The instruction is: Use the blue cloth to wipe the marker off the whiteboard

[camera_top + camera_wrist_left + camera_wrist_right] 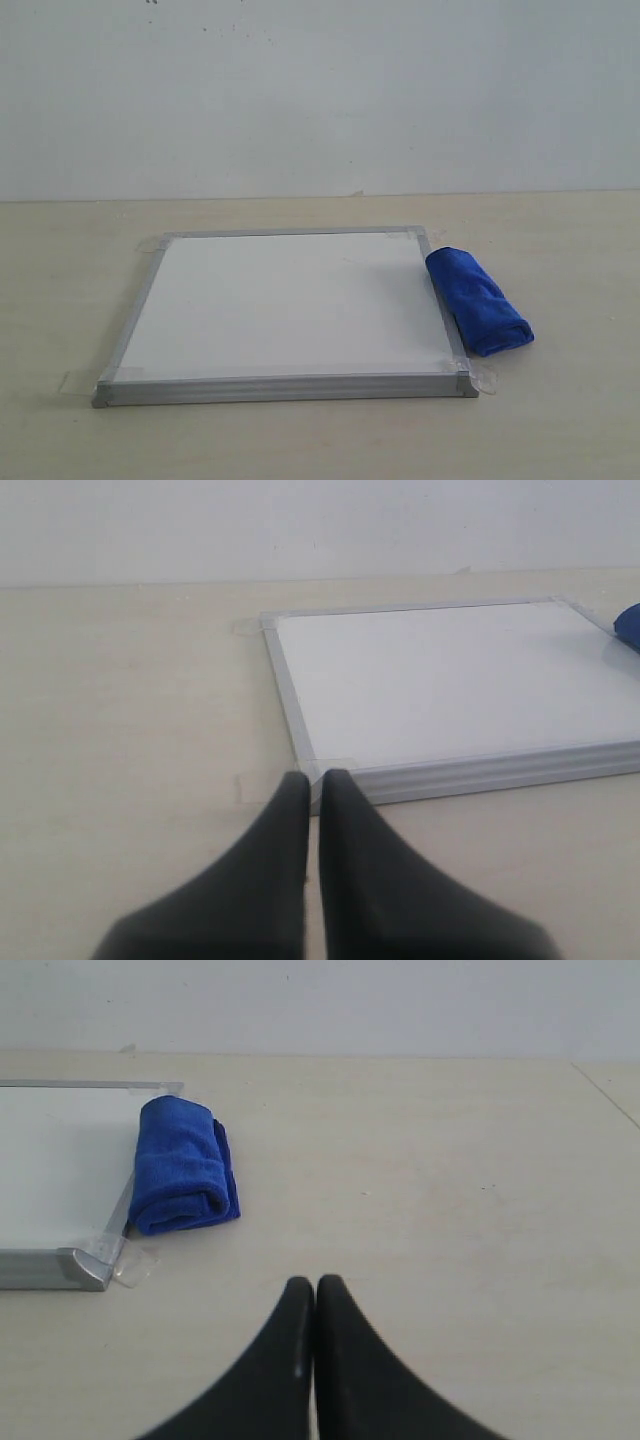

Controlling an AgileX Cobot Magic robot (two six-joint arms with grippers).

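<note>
The whiteboard lies flat on the table, silver-framed, with tape tabs at its corners. Its white face shows no marker line in any view. The blue cloth lies rolled against the board's right frame, partly on the table; it also shows in the right wrist view as a blue roll. Neither gripper appears in the exterior view. My left gripper is shut and empty, just short of the board's near left corner. My right gripper is shut and empty over bare table, well short of the cloth.
The table is pale beige, with a plain white wall behind it. Clear tape tabs stick out from the board's corners onto the table. A table seam runs at the far right in the right wrist view.
</note>
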